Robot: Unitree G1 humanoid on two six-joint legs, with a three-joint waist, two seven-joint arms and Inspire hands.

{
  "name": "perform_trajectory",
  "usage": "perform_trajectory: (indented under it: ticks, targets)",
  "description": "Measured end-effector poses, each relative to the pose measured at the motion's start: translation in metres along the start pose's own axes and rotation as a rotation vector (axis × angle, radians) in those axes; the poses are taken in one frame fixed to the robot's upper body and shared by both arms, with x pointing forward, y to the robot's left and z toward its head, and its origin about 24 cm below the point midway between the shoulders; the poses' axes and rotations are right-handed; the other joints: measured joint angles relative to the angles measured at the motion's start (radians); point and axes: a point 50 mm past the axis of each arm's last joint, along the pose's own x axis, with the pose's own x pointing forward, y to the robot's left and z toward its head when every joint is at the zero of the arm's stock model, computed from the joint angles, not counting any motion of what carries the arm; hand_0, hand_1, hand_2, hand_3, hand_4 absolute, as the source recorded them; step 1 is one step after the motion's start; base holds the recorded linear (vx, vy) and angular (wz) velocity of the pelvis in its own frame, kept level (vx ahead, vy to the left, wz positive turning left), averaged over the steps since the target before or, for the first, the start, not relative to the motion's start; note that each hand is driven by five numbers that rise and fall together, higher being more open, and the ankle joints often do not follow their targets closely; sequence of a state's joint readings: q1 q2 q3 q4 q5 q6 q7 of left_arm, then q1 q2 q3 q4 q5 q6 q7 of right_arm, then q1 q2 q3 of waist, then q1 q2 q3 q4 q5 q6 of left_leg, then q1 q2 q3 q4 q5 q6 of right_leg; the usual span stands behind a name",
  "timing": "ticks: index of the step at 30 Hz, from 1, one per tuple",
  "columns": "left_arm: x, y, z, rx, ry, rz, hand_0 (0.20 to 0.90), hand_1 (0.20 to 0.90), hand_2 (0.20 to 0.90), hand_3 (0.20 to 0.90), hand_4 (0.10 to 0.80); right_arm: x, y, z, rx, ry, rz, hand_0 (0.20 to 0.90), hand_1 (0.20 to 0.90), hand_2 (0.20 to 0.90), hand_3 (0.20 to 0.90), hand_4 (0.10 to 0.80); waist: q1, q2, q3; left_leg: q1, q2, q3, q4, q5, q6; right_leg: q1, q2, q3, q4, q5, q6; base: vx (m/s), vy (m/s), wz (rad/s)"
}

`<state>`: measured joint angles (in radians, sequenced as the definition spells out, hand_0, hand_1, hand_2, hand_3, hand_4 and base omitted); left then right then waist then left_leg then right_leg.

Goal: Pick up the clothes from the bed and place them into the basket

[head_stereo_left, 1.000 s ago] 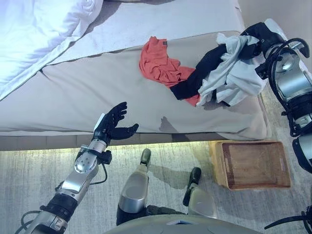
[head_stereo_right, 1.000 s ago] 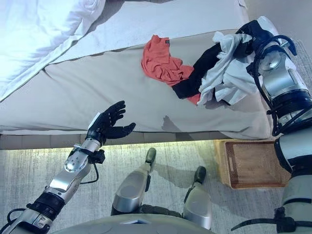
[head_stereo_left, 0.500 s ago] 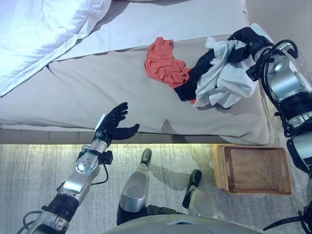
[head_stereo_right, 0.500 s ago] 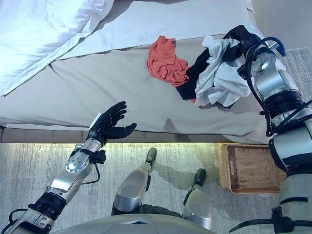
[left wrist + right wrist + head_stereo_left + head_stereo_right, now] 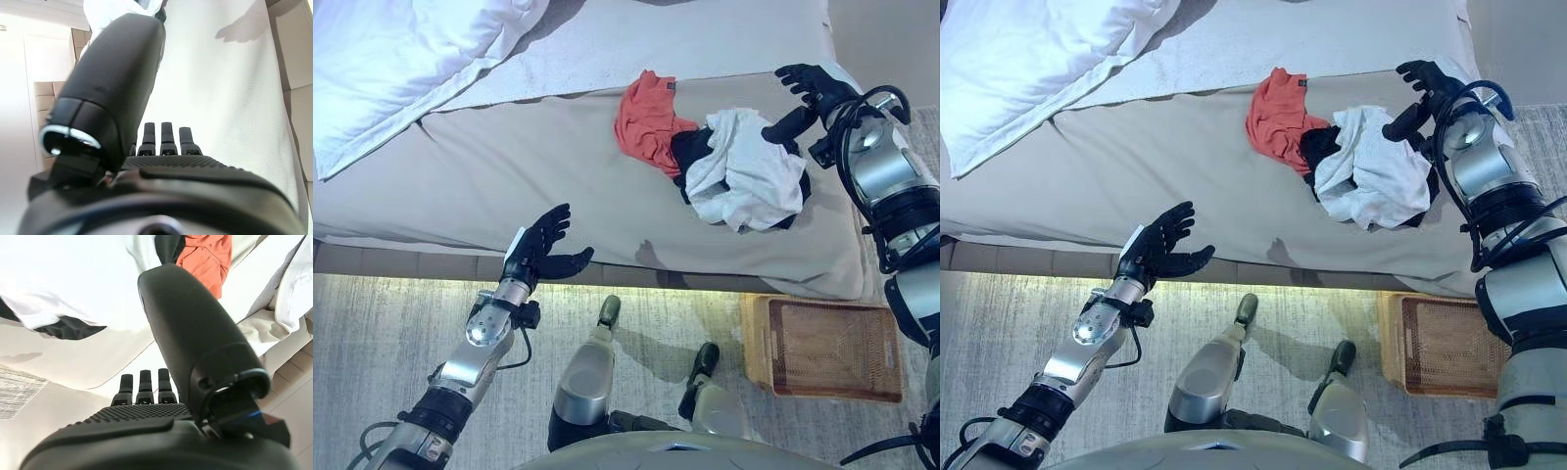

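Note:
A pile of clothes lies on the bed [image 5: 509,176] near its right end: a white garment [image 5: 744,181] on top, a black one [image 5: 687,152] under it, an orange one [image 5: 644,119] to their left. My right hand [image 5: 808,90] hovers open just right of the pile, holding nothing, its fingers straight in the right wrist view [image 5: 142,387]. A brown wicker basket [image 5: 827,348] stands on the floor below the bed's right corner. My left hand [image 5: 540,250] hangs open at the bed's front edge, far left of the clothes.
A white duvet [image 5: 401,59] is bunched at the bed's far left. Grey carpet [image 5: 372,343] lies in front of the bed. The bed's beige cover runs bare between my left hand and the clothes.
My right hand let go of the white and black clothes; they dropped back onto the bed in a heap. The hand now stands open beside them. The camera shifted slightly.

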<state>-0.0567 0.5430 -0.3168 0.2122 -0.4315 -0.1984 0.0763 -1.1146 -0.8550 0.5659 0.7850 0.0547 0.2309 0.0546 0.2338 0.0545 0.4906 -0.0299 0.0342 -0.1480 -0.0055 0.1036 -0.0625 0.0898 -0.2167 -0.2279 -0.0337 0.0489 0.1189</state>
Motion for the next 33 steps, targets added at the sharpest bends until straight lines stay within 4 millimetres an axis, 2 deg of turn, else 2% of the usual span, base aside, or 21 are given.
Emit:
perform_trajectory:
  ticks: [9,13,22,27,29,33]
  targets:
    - [0.000,0.000,0.000,0.000,0.002,0.012,0.900,0.900,0.900,0.900,0.800,0.002,0.009,-0.011,0.014,0.057,0.038,0.900,0.900,0.900,0.900,0.800,-0.016,0.001,-0.001,-0.017,0.000,0.002,0.000,0.002,-0.002,-0.020,0.000,0.003,0.002,0.000,0.000,0.000,0.000,0.00]
    - [0.001,0.001,0.000,0.000,-0.001,0.019,0.900,0.900,0.900,0.900,0.800,0.001,0.023,-0.021,-0.030,0.073,0.067,0.900,0.900,0.900,0.900,0.800,-0.017,0.001,-0.001,-0.016,0.001,0.002,0.000,0.003,-0.002,-0.019,0.000,0.002,0.001,0.000,0.000,0.000,0.000,0.00]
    - [0.002,-0.002,0.002,0.001,-0.006,0.030,0.900,0.900,0.900,0.900,0.800,-0.009,0.078,-0.047,-0.152,0.127,0.207,0.900,0.900,0.900,0.900,0.800,-0.018,0.003,-0.002,-0.037,0.002,0.010,0.000,0.003,-0.003,-0.048,0.000,0.008,0.007,0.000,0.000,-0.012,-0.007,-0.01]
    - [0.004,-0.007,0.001,0.003,-0.004,0.020,0.900,0.900,0.900,0.900,0.800,-0.010,0.083,-0.060,-0.167,0.177,0.220,0.900,0.900,0.900,0.900,0.800,-0.015,0.011,-0.007,-0.056,-0.001,0.015,0.001,0.009,-0.008,-0.078,-0.007,0.019,0.021,0.000,0.000,-0.055,-0.015,-0.03]
    - [0.004,-0.007,0.001,0.001,-0.004,0.020,0.900,0.900,0.900,0.900,0.800,-0.009,0.080,-0.060,-0.170,0.185,0.213,0.858,0.858,0.858,0.851,0.751,-0.015,0.020,-0.012,-0.070,-0.002,0.015,0.001,0.010,-0.010,-0.092,-0.008,0.020,0.023,0.000,0.001,-0.040,-0.013,-0.03]
    - [0.003,-0.007,0.001,0.001,-0.001,0.028,0.900,0.900,0.900,0.900,0.800,-0.010,0.081,-0.068,-0.181,0.220,0.218,0.488,0.488,0.488,0.420,0.320,-0.014,0.037,-0.022,-0.080,-0.002,0.015,0.001,0.012,-0.011,-0.103,-0.007,0.019,0.025,0.000,0.001,-0.014,-0.006,0.02]
